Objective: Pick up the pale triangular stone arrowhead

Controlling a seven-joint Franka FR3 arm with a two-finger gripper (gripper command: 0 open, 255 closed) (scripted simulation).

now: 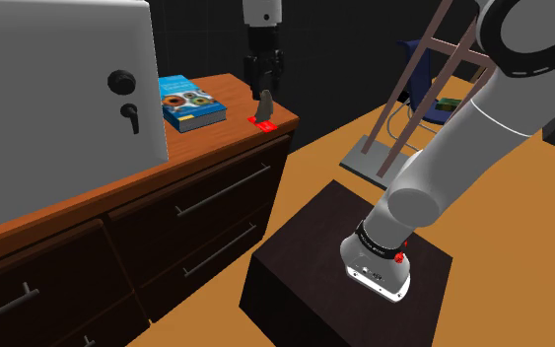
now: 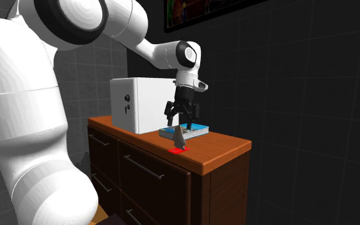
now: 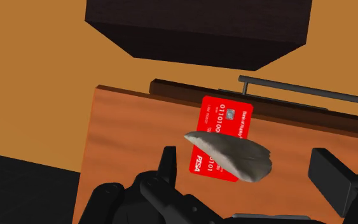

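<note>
dresser top (image 1: pixel 216 138), near front edge: gripper (image 2: pixel 180 124) spread astride arrowhead (image 3: pixel 234 156) over red card (image 3: pixel 225 121), not pinching yet; next: close, lift.

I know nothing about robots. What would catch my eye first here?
A huge white arm bends over a wooden dresser. Its black gripper hangs open right above a grey arrowhead standing upright over a red card near the dresser's edge. Behind them sit a white safe and a blue book.
</note>
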